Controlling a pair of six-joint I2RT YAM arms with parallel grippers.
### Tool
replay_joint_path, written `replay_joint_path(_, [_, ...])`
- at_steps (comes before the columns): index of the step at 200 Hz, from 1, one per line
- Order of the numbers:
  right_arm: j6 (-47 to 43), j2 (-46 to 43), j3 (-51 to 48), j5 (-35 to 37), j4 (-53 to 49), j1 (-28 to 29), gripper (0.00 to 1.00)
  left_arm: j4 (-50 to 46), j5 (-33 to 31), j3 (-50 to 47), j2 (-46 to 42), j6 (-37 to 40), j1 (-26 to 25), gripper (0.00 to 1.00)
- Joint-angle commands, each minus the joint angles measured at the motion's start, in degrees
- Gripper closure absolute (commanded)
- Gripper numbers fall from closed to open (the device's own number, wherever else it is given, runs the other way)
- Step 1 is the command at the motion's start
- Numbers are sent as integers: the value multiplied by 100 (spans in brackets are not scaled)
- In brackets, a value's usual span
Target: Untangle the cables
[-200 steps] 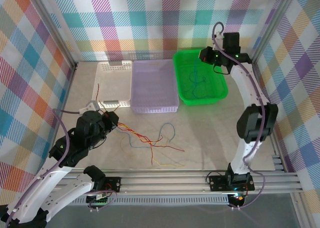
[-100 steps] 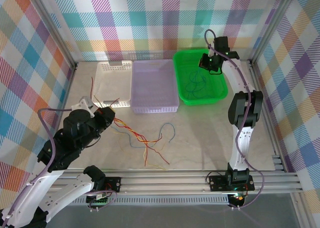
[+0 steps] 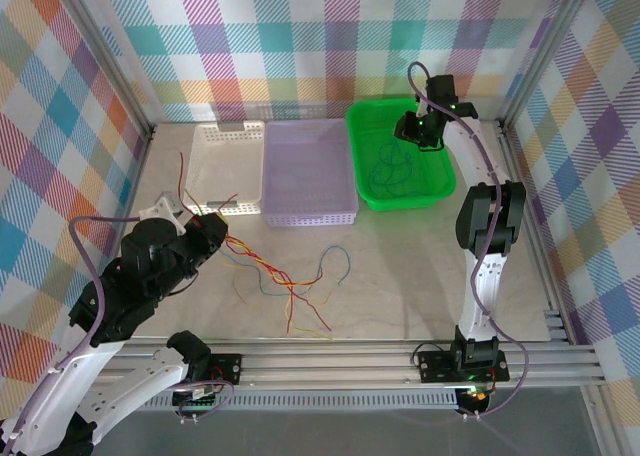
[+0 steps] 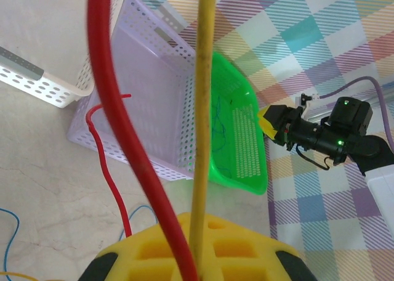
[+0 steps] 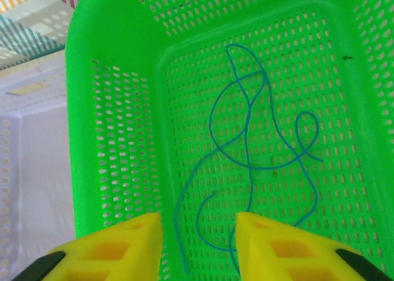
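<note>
Baskets: three, namely one white basket (image 3: pixel 228 129), one lilac basket (image 3: pixel 308 171) and one green basket (image 3: pixel 415 198). Grippers: two, the left gripper (image 4: pixel 191 244) and the right gripper (image 5: pixel 200 222). Loose cables (image 3: pixel 290 281): red, yellow and blue strands tangled at centre frame, exact number indeterminable.

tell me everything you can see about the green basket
The green basket is a bright green rectangular plastic tray with perforated walls and floor and a smooth rim. It sits upright at the far right of the table, close beside the lilac basket. Thin blue cable lies looped on its floor. The right gripper hangs above it, jaws apart, holding nothing.
</note>
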Motion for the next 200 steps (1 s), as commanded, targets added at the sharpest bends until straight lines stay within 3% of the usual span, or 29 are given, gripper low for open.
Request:
replay_joint_path(1, [63, -555, 114, -47, -96, 103, 62, -25, 12, 194, -76, 13, 59, 100])
replay_joint_path(43, [255, -1580, -788, -220, 430, 348, 53, 1, -6, 277, -83, 161, 59, 100])
replay_joint_path(91, [717, -3525, -3163, -617, 1493, 672, 40, -90, -117, 324, -118, 705, 59, 100])
replay_joint_path(126, [552, -4733, -4637, -418, 1699, 1456, 32, -46, -122, 376, 96, 1462, 64, 100])
replay_joint_path(146, [611, -5395, -5354, -224, 1843, 1885, 10, 26, -116, 434, 223, 1921, 59, 100])
replay_joint_path(174, [739, -6136, -6090, 10, 1773, 2311, 0, 170, -104, 460, 256, 2545, 59, 100])
replay_joint_path(200, [795, -6524, -6574, 160, 1687, 2684, 0, 346, -81, 404, 201, 3049, 60, 100])
